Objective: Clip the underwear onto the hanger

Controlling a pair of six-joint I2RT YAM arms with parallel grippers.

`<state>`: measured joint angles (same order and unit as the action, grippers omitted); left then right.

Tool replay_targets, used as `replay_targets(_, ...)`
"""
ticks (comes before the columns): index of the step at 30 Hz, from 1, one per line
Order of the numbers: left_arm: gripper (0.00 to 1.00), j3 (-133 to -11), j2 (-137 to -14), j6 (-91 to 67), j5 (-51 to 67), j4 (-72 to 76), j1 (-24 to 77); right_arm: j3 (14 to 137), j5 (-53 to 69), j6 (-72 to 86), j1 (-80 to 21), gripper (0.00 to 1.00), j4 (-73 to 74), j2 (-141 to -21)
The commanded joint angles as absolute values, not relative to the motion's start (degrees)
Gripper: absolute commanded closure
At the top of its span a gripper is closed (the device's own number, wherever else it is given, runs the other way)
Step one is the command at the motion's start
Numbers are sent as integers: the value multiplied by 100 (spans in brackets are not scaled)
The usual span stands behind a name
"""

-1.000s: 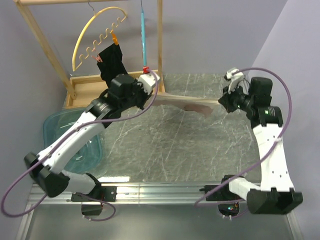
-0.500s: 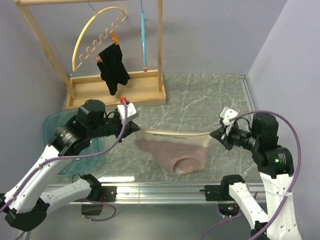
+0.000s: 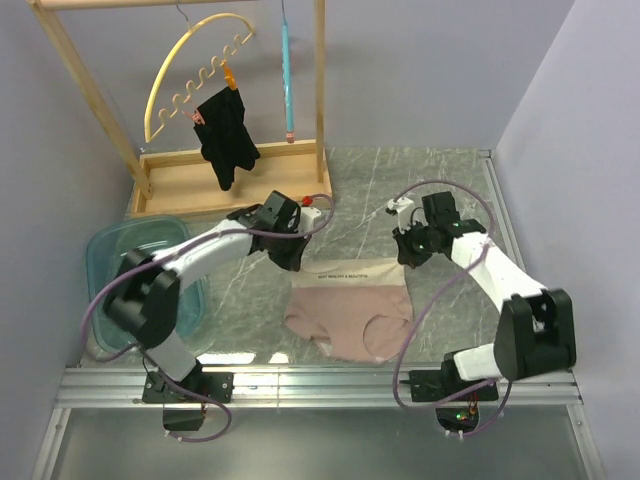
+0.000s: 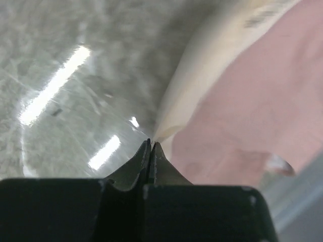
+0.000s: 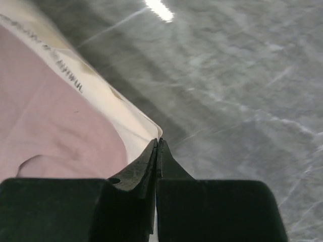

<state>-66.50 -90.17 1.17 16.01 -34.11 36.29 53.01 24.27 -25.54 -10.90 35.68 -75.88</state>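
Observation:
The underwear (image 3: 348, 305) is held spread just above the marble table, its cream waistband (image 3: 352, 271) on the far side. My left gripper (image 3: 297, 262) is shut on the waistband's left corner, and my right gripper (image 3: 407, 258) is shut on its right corner, both low at the table. In the left wrist view the shut tips (image 4: 150, 145) pinch the cream edge of the underwear (image 4: 252, 101). In the right wrist view the shut tips (image 5: 157, 142) pinch the other corner of the underwear (image 5: 50, 116). The light-blue hanger (image 3: 287, 80) hangs edge-on from the rack at the back.
A wooden rack (image 3: 235, 165) stands at the back left. It carries a yellow arched hanger (image 3: 185, 70) with a black garment (image 3: 226, 135) clipped to it. A clear teal tub (image 3: 100, 240) sits at the left edge beside my left arm.
Both grippers have come closer together and gone down toward the table. The underwear, held stretched between them before, now is held spread just above the table.

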Motion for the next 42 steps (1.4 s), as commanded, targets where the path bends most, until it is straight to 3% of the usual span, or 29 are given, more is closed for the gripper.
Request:
replay_targets(1, 100, -6969, -9578, -404, 1046, -2489, 3253, 5458, 1600, -2329, -1081, 100, 2330, -8118)
replay_targets(8, 100, -7680, -11063, -404, 1423, -2171, 2927, 6054, 1301, -2153, -1020, 100, 2100, -9245)
replay_targets(11, 93, -7839, -11284, -465, 1679, -2128, 2848, 6318, 1213, -2031, -1011, 97, 2188, -9562)
replay_targets(15, 62, -8059, -11171, -457, 1723, -2284, 2699, 6539, 1116, -1837, -1011, 59, 2407, -9581)
replay_targets(16, 47, -8086, -10979, -283, 1827, -2433, 2646, 6600, 1073, -1880, -1011, 43, 2574, -9423)
replay_targets(17, 42, -8051, -10830, -159, 1854, -2435, 2619, 6618, 1046, -1881, -1002, 39, 2645, -9422)
replay_targets(18, 29, -7990, -10663, -63, 1802, -2539, 2610, 6636, 1037, -1950, -985, 35, 2733, -9204)
replay_targets(19, 28, -7824, -10478, 347, 1802, -2575, 2610, 6697, 1063, -1986, -976, 34, 2951, -9089)
replay_targets(22, 17, -7455, -9705, 1086, 2273, -2873, 2637, 6820, 1344, -2188, -993, 35, 3609, -8684)
replay_targets(25, 17, -7173, -9264, 1790, 2776, -3346, 2803, 6794, 1740, -2416, -1107, 40, 4268, -8526)
replay_targets(33, 24, -6434, -9307, 2899, 2804, -3700, 3901, 6381, 1837, -2549, -1397, 55, 4834, -9105)
replay_targets(42, 26, -5669, -9711, 3681, 1820, -3779, 4816, 6425, 1547, -2874, -1459, 59, 5264, -9852)
